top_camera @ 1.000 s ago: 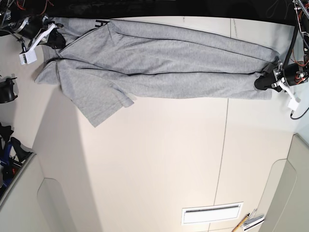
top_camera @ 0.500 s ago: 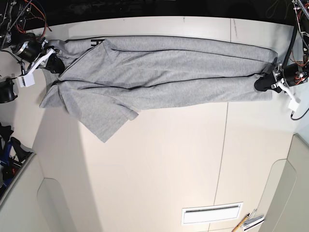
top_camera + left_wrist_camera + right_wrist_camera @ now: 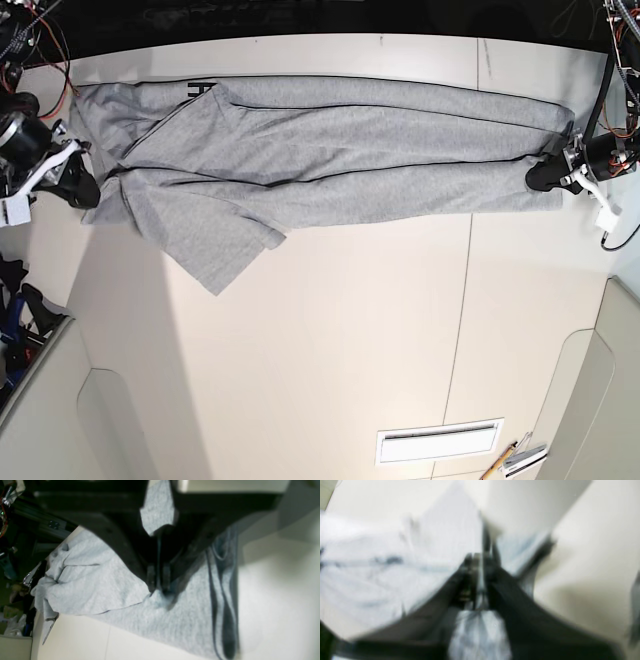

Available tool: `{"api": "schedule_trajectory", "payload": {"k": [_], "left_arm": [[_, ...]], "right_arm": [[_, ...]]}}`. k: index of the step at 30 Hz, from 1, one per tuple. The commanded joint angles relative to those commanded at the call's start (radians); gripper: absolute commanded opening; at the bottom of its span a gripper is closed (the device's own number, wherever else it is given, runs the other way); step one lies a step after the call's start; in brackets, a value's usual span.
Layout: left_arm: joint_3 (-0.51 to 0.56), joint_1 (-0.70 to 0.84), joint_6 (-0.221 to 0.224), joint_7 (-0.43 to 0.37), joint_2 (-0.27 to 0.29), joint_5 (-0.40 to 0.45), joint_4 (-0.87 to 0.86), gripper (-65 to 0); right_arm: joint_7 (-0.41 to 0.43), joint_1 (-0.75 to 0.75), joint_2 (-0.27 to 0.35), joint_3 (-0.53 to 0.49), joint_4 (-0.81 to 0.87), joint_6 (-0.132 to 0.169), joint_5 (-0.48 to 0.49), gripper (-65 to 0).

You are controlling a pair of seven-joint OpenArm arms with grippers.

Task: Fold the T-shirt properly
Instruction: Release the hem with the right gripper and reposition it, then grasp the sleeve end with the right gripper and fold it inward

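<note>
You have the T-shirt stretched long across the far side of the bench, held only by your left pincer, one sleeve splayed toward the near side at the base view's left. Your left pincer sits at the right end of that view, and the left wrist view shows its jaws closed down narrow with grey cloth pinched between them at the hem end. Your right pincer is at the opposite end by the shoulder; the right wrist view is badly blurred, but the jaws have let go of the cloth and hold nothing.

By my reading you're past the spread-and-tension step: the body already lies doubled lengthwise, a sliver of black lettering peeking out near the far edge. The next move takes your empty right pincer toward the near side, by the loose sleeve. That loose sleeve needs tucking too.

The bench is smooth, pale cream, with a thin seam running across it and a white slotted panel at the near side. Beyond the far edge it's dark, with wiring at the corners.
</note>
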Motion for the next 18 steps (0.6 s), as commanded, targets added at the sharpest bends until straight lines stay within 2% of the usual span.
{"api": "schedule_trajectory", "payload": {"k": [2, 3, 10, 13, 16, 18], "left_arm": [[0.000, 0.000, 0.000, 0.003, 0.002, 0.000, 0.000, -65.0], [0.000, 0.000, 0.000, 0.006, 0.003, 0.000, 0.000, -65.0], [0.000, 0.000, 0.000, 0.008, 0.003, 0.001, 0.000, -65.0], [0.000, 0.000, 0.000, 0.008, 0.003, 0.001, 0.000, -65.0], [0.000, 0.000, 0.000, 0.008, 0.003, 0.000, 0.000, -65.0], [0.000, 0.000, 0.000, 0.008, 0.003, 0.001, 0.000, -65.0]], "right_arm": [[0.008, 0.063, 0.000, -0.001, -0.024, 0.000, -0.014, -38.0], [0.008, 0.093, 0.000, -0.001, -0.041, 0.000, -0.017, -35.7], [0.025, 0.298, 0.000, -0.035, -0.326, 0.000, -0.043, -35.4], [0.081, 0.354, 0.000, -0.123, -0.452, 0.000, -0.118, -34.8], [0.136, 0.397, 0.000, -0.239, -0.549, 0.000, -0.170, -27.5], [0.147, 0.426, 0.000, -0.306, -0.603, 0.000, -0.178, -26.4]]}}
